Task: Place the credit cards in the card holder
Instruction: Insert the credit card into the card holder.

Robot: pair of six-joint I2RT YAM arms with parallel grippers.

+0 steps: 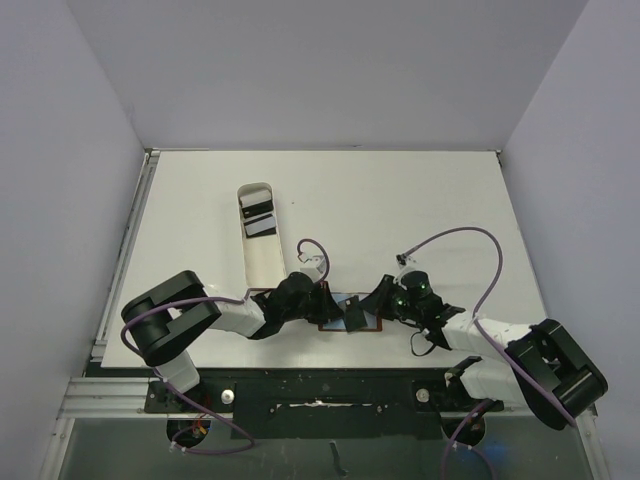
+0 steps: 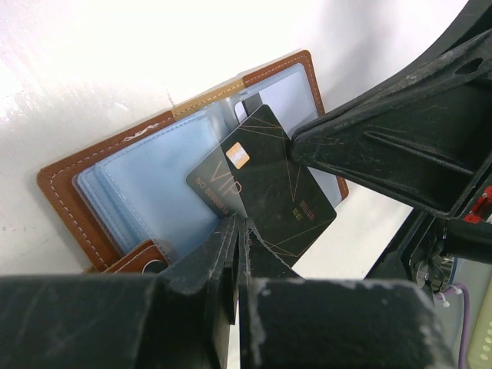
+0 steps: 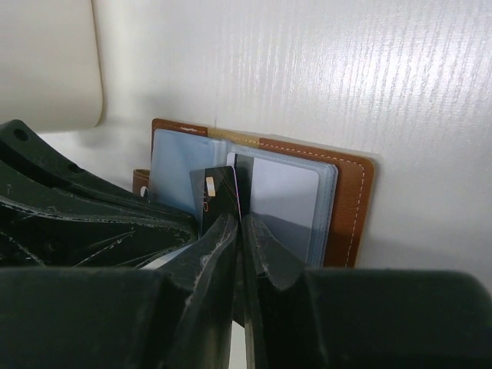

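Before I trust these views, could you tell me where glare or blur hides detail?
Left wrist: glare whitens the table, yet the card reads sharp. Right wrist: even light, card holder crisp, the right gripper's fingers dark. Top external: even, no glare.

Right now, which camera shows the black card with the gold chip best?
The left wrist view: the black card faces it, with the chip and VIP lettering readable. The right wrist view catches only a slanted sliver; the top view shows only a tiny dark patch.
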